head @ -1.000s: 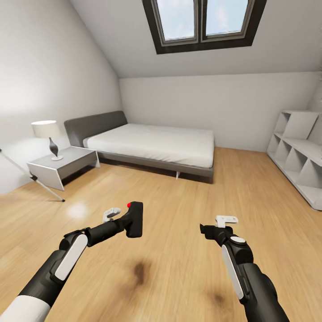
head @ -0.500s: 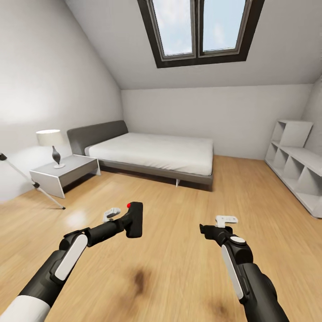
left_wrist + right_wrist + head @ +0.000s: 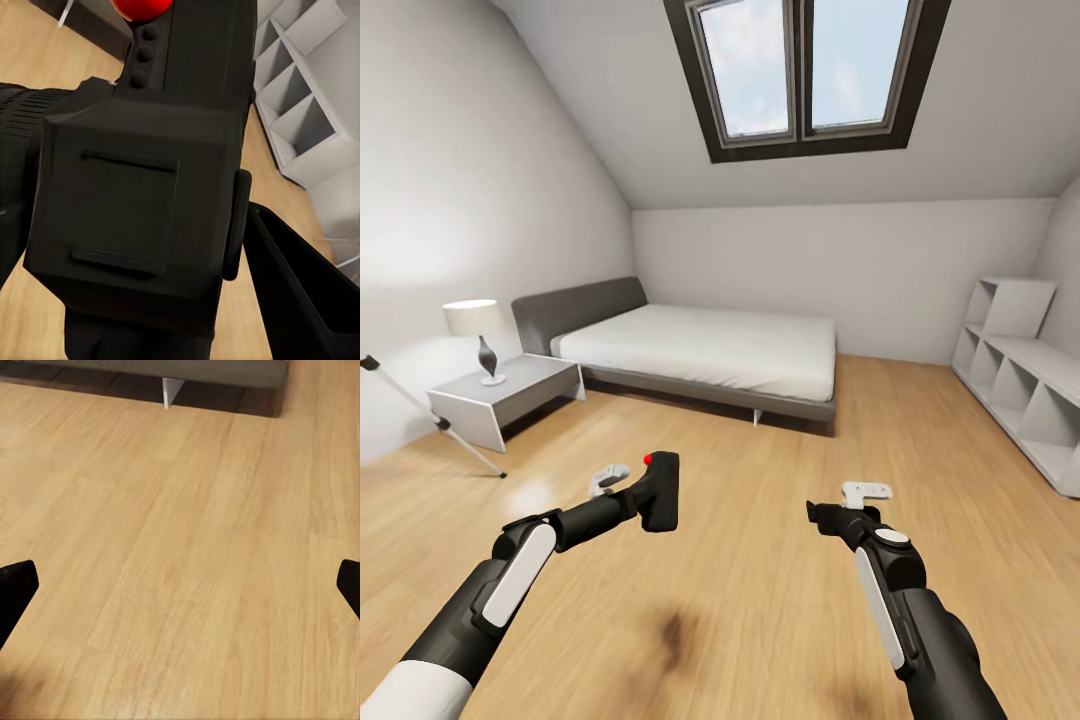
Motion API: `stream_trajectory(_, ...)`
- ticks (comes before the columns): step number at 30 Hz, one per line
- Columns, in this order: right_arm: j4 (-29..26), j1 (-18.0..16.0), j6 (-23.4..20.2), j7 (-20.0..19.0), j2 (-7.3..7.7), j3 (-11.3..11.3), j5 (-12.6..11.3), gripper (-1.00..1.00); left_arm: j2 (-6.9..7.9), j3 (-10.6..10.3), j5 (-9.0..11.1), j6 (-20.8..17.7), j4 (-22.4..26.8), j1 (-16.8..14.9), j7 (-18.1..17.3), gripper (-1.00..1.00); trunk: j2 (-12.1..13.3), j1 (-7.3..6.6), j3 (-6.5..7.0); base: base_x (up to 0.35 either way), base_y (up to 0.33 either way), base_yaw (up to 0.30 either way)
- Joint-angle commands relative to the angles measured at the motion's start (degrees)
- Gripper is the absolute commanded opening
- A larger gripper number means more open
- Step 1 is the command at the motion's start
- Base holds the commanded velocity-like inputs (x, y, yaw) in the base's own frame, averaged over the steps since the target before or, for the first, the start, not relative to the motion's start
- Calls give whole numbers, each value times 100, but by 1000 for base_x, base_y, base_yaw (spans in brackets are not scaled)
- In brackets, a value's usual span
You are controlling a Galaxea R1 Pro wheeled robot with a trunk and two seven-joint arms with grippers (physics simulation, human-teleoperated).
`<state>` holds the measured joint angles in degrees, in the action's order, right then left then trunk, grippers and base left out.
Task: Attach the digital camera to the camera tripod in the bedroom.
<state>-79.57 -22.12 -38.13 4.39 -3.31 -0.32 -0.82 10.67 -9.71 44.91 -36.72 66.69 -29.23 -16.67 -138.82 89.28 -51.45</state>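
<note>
The digital camera (image 3: 664, 495), a chunky black body with a red dot on top, hangs above the wood floor with my left gripper (image 3: 644, 497) shut on it. In the left wrist view the digital camera (image 3: 142, 187) sits close up, one black finger (image 3: 300, 296) beside it. One silver-white leg of the camera tripod (image 3: 412, 397) slants down at the far left edge of the bedroom, its head out of view. My right gripper (image 3: 818, 514) hovers over bare floor; the right wrist view shows this right gripper (image 3: 180, 585) open, nothing between its fingertips.
A grey low bed (image 3: 700, 350) with a white mattress stands against the far wall. A grey nightstand (image 3: 510, 392) with a lamp (image 3: 475, 322) is between the bed and the tripod leg. White cube shelving (image 3: 1025, 385) lines the right wall. Wood floor (image 3: 760, 600) lies ahead.
The whole head picture has shifted, the bed and nightstand sliding lower and the skylight showing more. Both arms keep the same pose, the camera still held.
</note>
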Motion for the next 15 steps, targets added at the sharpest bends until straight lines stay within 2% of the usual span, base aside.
stream_trajectory(1,-6,-3,-28,19,-3,-3,-11,100,4,-4,14,-20,2,-4,-13,-100,39,-24,12,0,0,0)
stream_trajectory(15,-6,-3,-28,19,5,-10,-15,100,-8,-4,-22,-26,6,-4,12,-100,600,-331,264,0,0,0)
